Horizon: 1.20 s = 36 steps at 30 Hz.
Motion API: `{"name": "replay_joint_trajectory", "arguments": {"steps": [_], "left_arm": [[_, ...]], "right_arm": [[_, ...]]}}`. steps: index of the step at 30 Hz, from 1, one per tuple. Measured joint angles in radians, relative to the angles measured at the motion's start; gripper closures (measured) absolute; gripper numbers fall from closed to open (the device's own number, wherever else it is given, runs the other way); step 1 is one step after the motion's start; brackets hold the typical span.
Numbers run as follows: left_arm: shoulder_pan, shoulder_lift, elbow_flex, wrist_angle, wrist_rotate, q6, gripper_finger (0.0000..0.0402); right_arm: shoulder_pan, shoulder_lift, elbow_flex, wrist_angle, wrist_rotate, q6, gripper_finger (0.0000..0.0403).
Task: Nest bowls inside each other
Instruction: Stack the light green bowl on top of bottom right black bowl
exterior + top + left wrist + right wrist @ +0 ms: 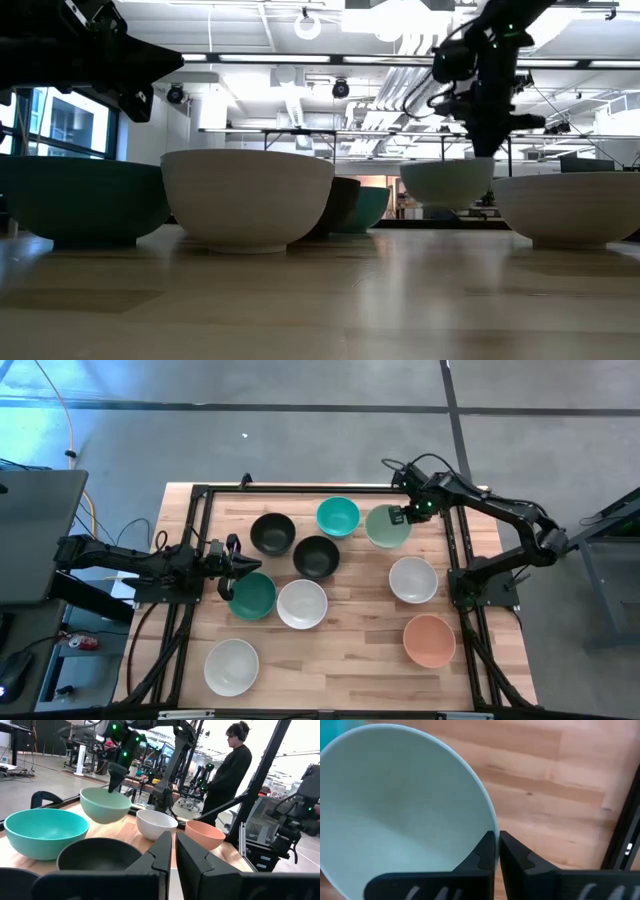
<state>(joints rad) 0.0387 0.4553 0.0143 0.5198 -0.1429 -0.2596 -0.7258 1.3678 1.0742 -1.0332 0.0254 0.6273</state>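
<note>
- Right gripper [400, 516] pinches the mint bowl [385, 526] by its rim, lifted beside the teal bowl [338, 516]; such a thin hold may slip.
- Left gripper [240, 560], jaws nearly closed and empty, waits over the green bowl [252, 596].

You had a pale wooden tabletop [350, 660] set inside a black metal frame [300, 489], standing on a grey concrete floor [300, 430]. To one side of the table, a dark flat panel [35, 535] sat beside the frame, a yellow cable [62, 410] ran across the floor, and a small red object [82, 643] lay near the table's edge. Beyond the table a person in dark clothes [229, 767] stood sideways to you among other dark equipment [295, 820]. The room behind showed white ceiling ducts and lamps [320, 25] overhead and a window [75, 125] at one side.
</note>
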Motion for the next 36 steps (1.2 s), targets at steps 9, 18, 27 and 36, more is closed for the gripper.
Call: {"name": "replay_joint_trajectory", "arguments": {"steps": [9, 18, 27, 36], "left_arm": [[0.0, 0.0, 0.0, 0.0, -0.034, 0.001, 0.0387], [0.0, 0.0, 0.0, 0.0, -0.135, 0.035, 0.0387], [0.0, 0.0, 0.0, -0.032, -0.226, 0.035, 0.0387], [0.0, 0.0, 0.0, -0.053, -0.227, 0.034, 0.0387]], "right_arm": [[0.058, 0.0, 0.096, -0.012, -0.088, 0.06, 0.0403], [0.179, 0.0, 0.124, 0.033, -0.087, 0.205, 0.0403], [0.268, 0.0, 0.124, 0.101, -0.087, 0.303, 0.0403], [0.319, 0.068, 0.132, 0.191, -0.144, 0.342, 0.0403]]}}
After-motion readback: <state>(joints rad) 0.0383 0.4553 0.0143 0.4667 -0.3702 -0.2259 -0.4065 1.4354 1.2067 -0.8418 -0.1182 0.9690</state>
